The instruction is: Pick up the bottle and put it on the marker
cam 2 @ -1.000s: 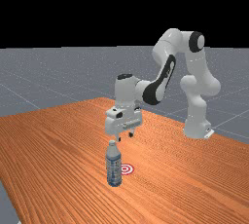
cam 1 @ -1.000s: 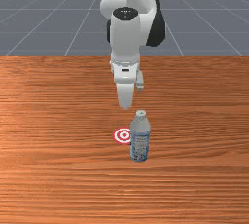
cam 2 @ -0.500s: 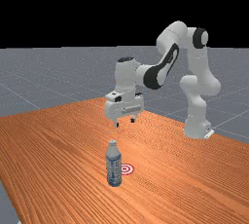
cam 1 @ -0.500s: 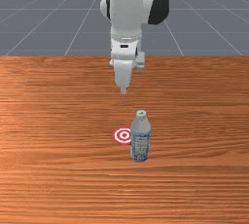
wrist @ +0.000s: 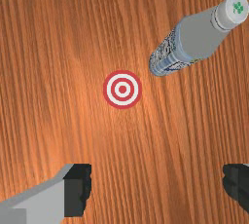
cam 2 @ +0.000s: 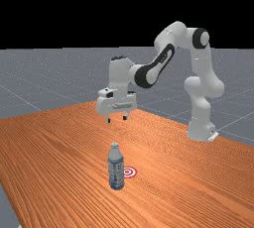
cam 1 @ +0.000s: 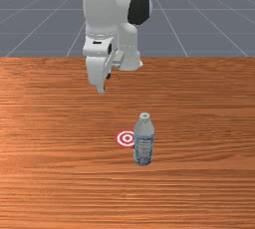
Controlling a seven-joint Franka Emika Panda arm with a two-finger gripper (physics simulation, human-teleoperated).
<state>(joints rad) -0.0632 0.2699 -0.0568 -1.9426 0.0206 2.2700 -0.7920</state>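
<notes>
The black-tipped, white two-finger gripper (cam 2: 117,119) is shifting toward the front view's 9 o'clock, gaping wide, gripping nothing. The slim, blue-labelled, plastic-looking bottle (cam 1: 144,143) is still standing upright, its base near the flat red-and-white ringed marker (cam 1: 127,138), at its 5 o'clock in the front view.

Straight to the table (cam 1: 50,183), orange-brown wood, stretching right across the front view! Showing fine streaks of grain from side to side there, and ending in a level far edge. Over to the far view now: coming to a corner beyond the middle, falling away to both sides, grain running at a slant. Streaked light and dark in the wrist view too! And on to the floor (cam 1: 214,24), blue-grey behind that far edge, crossed by thin pale lines (cam 1: 177,39). Reaching out to a flat horizon in the far view, and above it, nothing but black backdrop (cam 2: 124,9)!
</notes>
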